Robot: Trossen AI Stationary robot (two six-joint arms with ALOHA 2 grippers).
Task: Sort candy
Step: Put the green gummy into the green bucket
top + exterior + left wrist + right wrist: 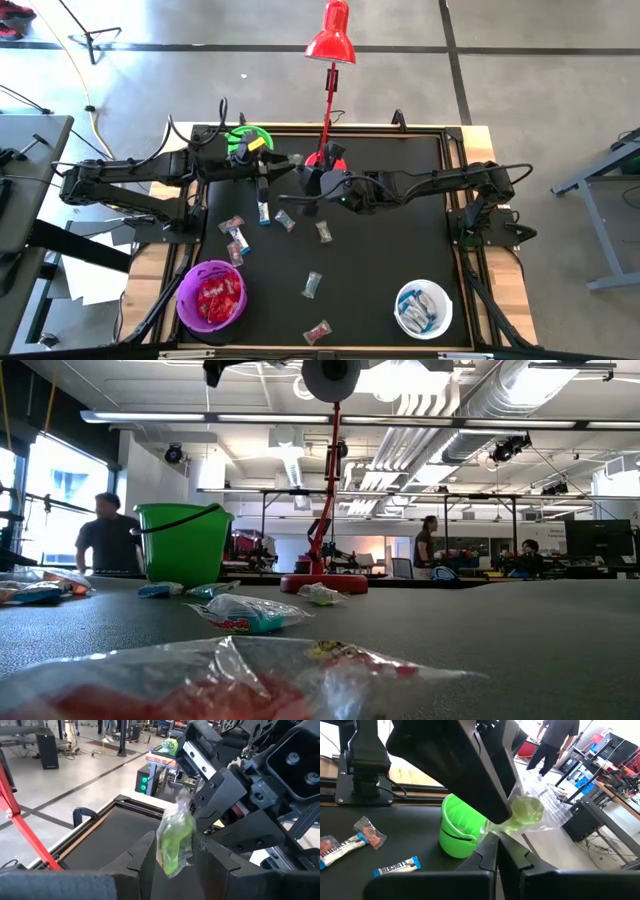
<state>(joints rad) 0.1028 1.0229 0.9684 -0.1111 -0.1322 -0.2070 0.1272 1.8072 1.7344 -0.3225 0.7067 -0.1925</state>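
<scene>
Candy [175,842], green in clear wrapper: light, crinkly, slippery. Left gripper [172,857] jaws clamp its body, right gripper [492,845] jaws together on wrapper tail, just beside green bowl [457,832]. Grip body, not film.

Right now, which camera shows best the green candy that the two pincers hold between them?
The left wrist view: the green candy fills the middle, clamped in the left pincer. The right wrist view shows it partly behind the other arm, its wrapper pinched by the right pincer. From above it is a speck. The low view misses it.
</scene>
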